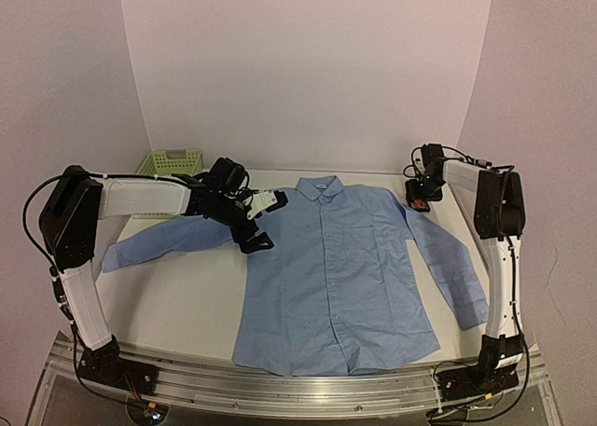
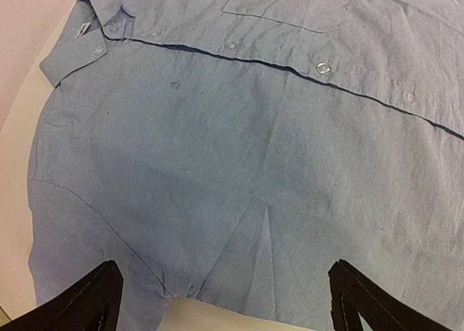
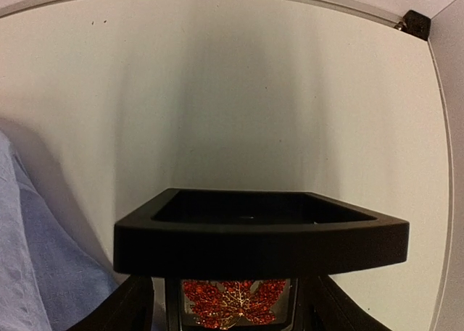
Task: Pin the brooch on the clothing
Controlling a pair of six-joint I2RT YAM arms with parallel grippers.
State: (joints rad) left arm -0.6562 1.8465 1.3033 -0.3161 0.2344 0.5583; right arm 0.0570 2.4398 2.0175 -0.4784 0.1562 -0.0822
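The light blue shirt [image 1: 336,277] lies flat and buttoned on the table, collar at the far side. My left gripper [image 1: 256,230] hovers over its left shoulder and armpit, jaws wide open and empty. In the left wrist view the shirt [image 2: 239,143] fills the frame above the gripper [image 2: 221,306]. My right gripper [image 1: 419,200] is at the far right, beside the shirt's right shoulder. In the right wrist view a red-orange and gold leaf brooch [image 3: 232,302] sits between its fingers [image 3: 138,306], which close on its sides. A black square box frame [image 3: 261,244] stands just in front.
A pale green plastic basket [image 1: 171,160] stands at the back left behind the left arm. The shirt's right sleeve [image 3: 29,273] lies on the near side of the right gripper. The table's curved far edge and white walls are close behind the box.
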